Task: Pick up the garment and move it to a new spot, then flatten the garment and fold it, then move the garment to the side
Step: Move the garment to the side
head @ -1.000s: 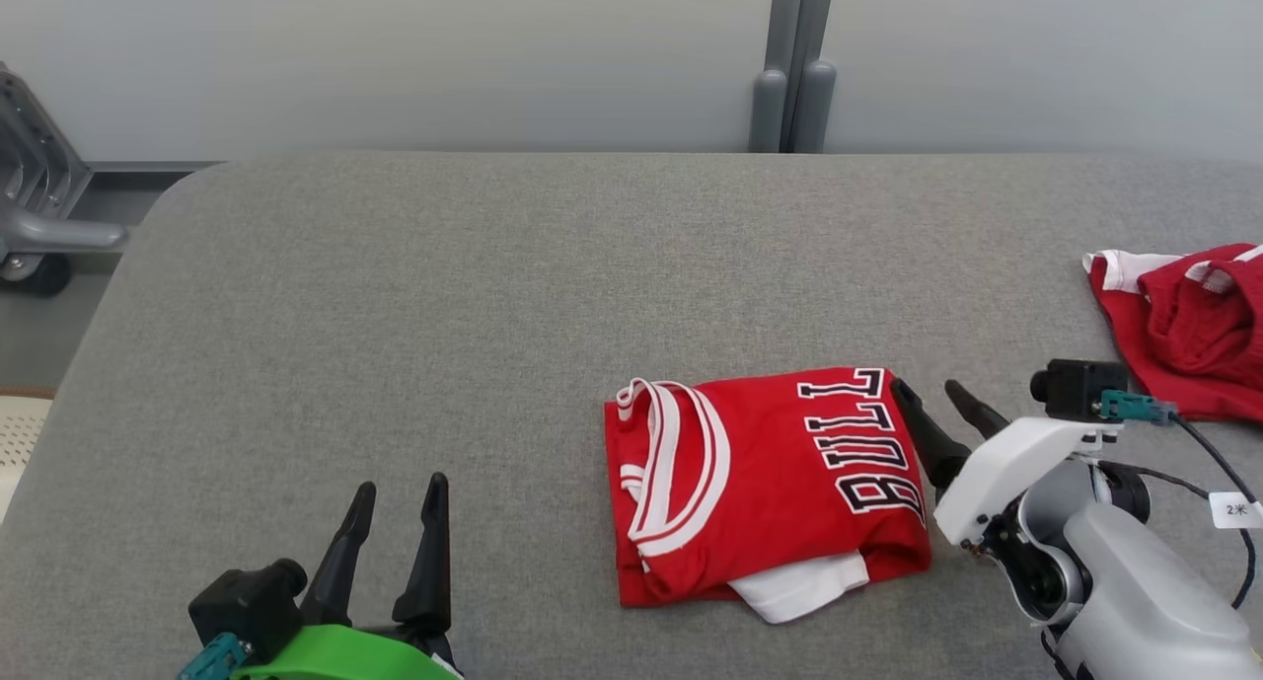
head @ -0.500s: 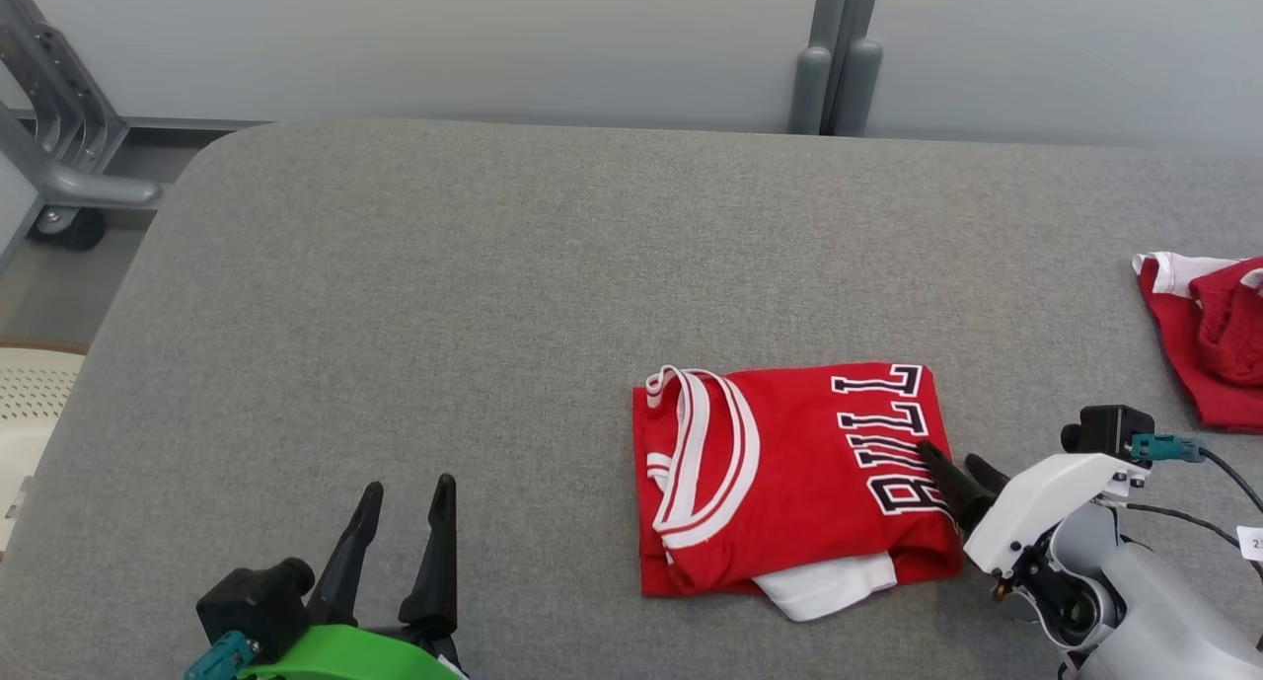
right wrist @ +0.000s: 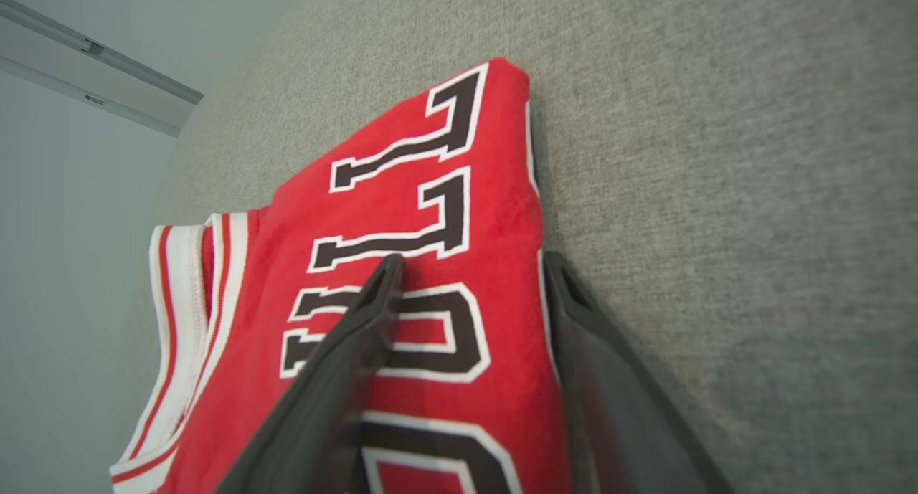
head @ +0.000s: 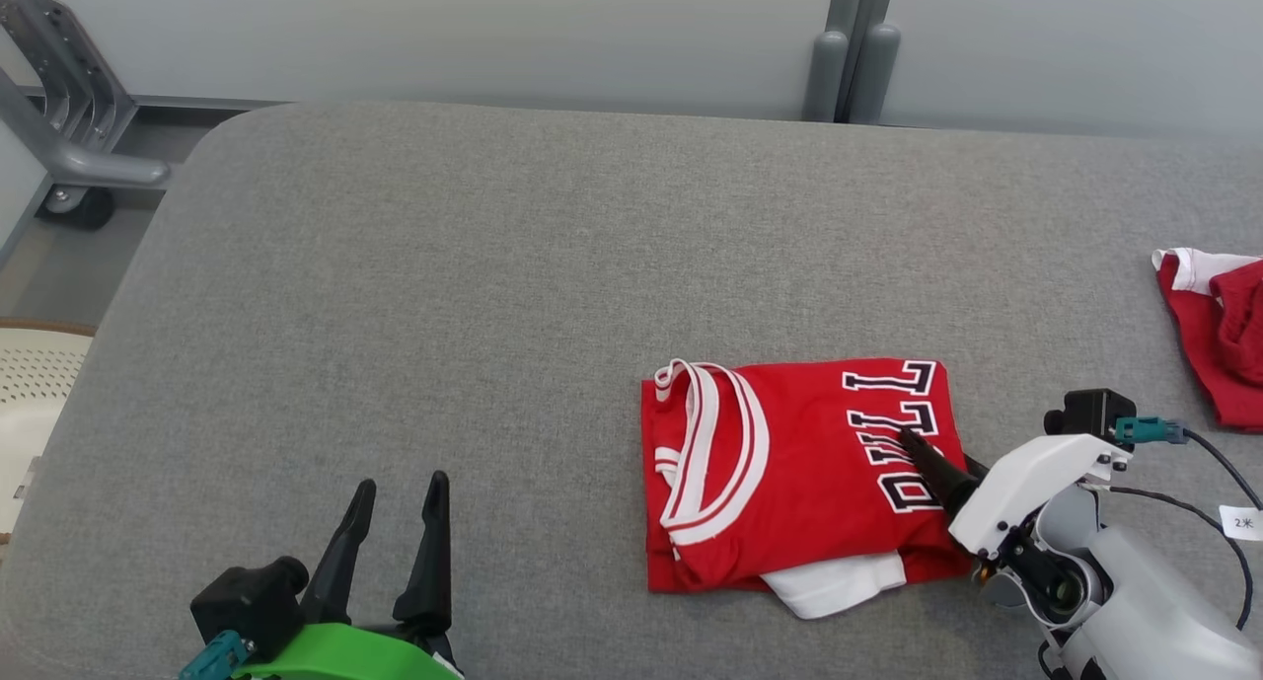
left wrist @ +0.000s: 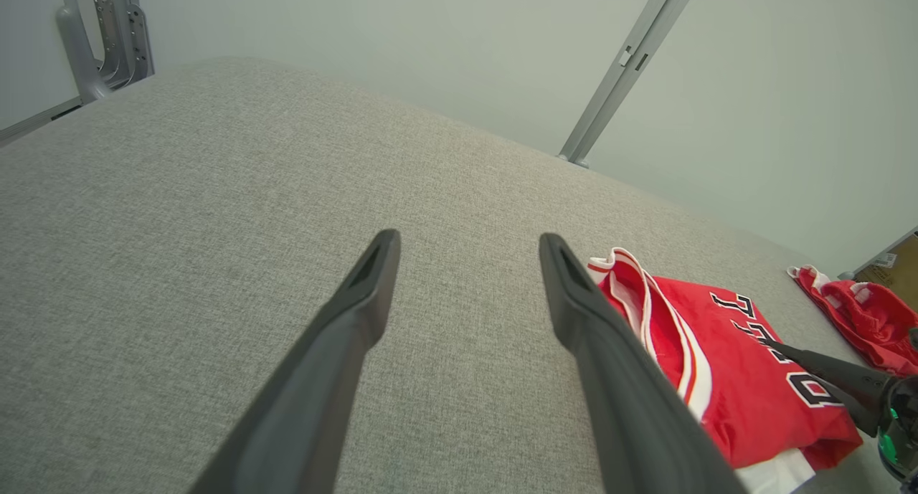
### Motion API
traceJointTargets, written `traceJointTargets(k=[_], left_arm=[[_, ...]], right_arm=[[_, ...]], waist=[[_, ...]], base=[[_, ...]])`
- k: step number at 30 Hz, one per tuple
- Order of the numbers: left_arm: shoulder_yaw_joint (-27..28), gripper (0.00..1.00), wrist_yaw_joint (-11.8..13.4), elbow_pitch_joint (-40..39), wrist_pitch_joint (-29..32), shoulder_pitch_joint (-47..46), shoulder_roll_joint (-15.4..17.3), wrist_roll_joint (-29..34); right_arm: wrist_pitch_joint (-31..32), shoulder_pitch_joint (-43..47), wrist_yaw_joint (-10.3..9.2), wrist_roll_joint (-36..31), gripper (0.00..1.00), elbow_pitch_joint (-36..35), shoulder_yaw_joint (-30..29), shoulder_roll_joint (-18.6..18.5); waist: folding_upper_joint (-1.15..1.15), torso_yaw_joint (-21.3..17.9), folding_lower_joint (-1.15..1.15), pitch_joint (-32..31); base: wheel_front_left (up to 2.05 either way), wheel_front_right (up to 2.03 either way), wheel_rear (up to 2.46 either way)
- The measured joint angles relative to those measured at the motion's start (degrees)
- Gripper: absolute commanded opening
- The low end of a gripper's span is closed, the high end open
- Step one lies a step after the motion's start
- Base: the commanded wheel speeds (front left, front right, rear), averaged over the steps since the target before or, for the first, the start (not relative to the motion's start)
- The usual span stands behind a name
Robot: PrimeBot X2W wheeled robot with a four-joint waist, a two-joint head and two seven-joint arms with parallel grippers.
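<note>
Jersey lay folded into a rough square on the table, right of the middle in the head view and toward the near edge. It was red, with a white-and-red striped neckline on the robot's left side, black letters edged in white along its right side, and a white layer poking out from under its near edge. The right gripper straddled that lettered edge. One finger lay over the letters and the other sat just outside the edge, low by the table, with the jaws wide apart and not closed on the cloth. Whether the upper finger pressed on the fabric could not be told. The left gripper hung well apart from the jersey at the lower left, fingers spread over bare table. A second red cloth lay crumpled at the far right. Behind the table stood a pale wall with a gray post, and a gray metal frame stood beyond the left corner.
</note>
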Motion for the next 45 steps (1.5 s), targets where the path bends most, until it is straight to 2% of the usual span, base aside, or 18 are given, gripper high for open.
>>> traceJointTargets(k=[1, 2, 4, 13, 21, 28, 38, 45], left_arm=[[0.00, 1.00, 0.00, 0.00, 0.01, 0.00, -0.01, 0.13], [0.00, 1.00, 0.00, 0.00, 0.01, -0.01, -0.01, 0.20], [0.00, 1.00, 0.00, 0.02, 0.02, -0.01, -0.01, 0.33], [0.64, 1.00, 0.00, 0.40, 0.07, -0.01, -0.03, 0.38], [1.05, 1.00, 0.00, 0.43, 0.07, 0.02, -0.04, 0.38], [1.08, 1.00, 0.01, 0.33, 0.07, 0.18, -0.10, 0.38], [0.40, 1.00, 0.01, -1.15, 0.53, 0.19, -0.19, 0.94], [0.05, 1.00, 0.01, -1.38, 1.10, 0.16, -0.16, 1.11]], right_arm=[[0.11, -0.17, 0.01, 0.00, 0.33, 0.07, 0.12, 0.02], [0.18, -0.24, 0.02, -0.01, 0.17, 0.19, 0.25, 0.02], [0.23, -0.27, 0.11, -0.02, 0.00, 0.51, 0.46, -0.02], [-0.31, -1.01, 0.99, -0.41, 0.00, 1.00, 1.12, -0.15], [-3.77, -3.89, 1.04, -1.42, 0.00, -0.51, 0.54, -2.85], [-4.68, -5.57, 1.19, -3.15, 0.00, -0.57, -0.31, -6.81], [-4.59, -11.31, 1.15, -6.00, 0.00, -0.66, -1.79, -14.85], [-4.01, -15.26, 0.35, -6.65, 0.00, -0.47, -3.27, -17.62]], waist=[[0.00, 0.02, 0.00, 0.06], [0.00, 0.05, 0.00, 0.11], [0.00, 0.09, 0.00, 0.17], [0.00, -0.34, 0.00, -0.15], [0.00, -2.38, 0.00, -1.04], [0.00, -4.73, 0.00, -1.73], [0.00, -7.12, 0.00, -0.98], [0.00, -7.16, 0.00, 0.32]], base=[[0.00, 0.00, 0.00], [0.00, 0.00, 0.00], [0.00, 0.00, 0.00], [0.00, 0.00, 0.00], [0.00, 0.00, 0.00], [0.00, 0.00, 0.00], [0.00, 0.00, 0.00], [0.00, 0.00, 0.00]])
